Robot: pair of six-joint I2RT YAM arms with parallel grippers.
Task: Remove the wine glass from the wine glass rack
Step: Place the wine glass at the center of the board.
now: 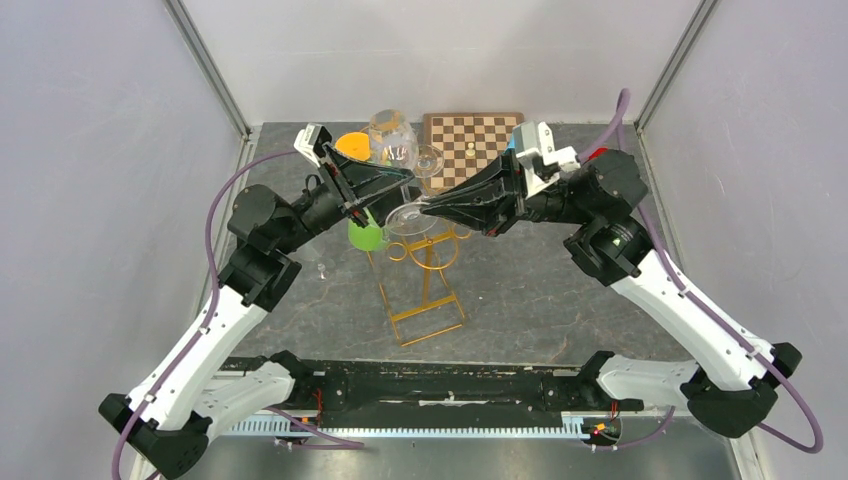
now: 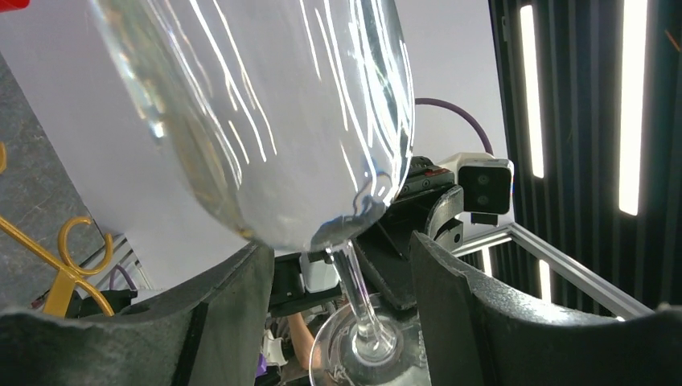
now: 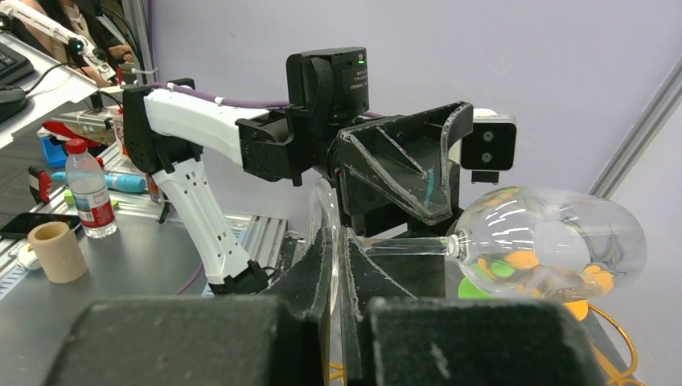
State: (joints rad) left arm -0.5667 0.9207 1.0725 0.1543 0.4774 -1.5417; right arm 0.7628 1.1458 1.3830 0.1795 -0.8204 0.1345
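While the right gripper (image 3: 338,241) pinches the foot of the clear stemmed wine glass (image 3: 547,241), the fingers of the left gripper (image 2: 342,257) stand spread around its stem, near the tall gold wire rack (image 1: 432,250).

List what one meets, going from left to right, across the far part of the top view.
Orange object → wine glass → chessboard.

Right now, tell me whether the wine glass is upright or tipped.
Tipped on its side. In the right wrist view the wine glass has its stem roughly level, bowl out to the right, and foot pinched edge-on in the shut right gripper.
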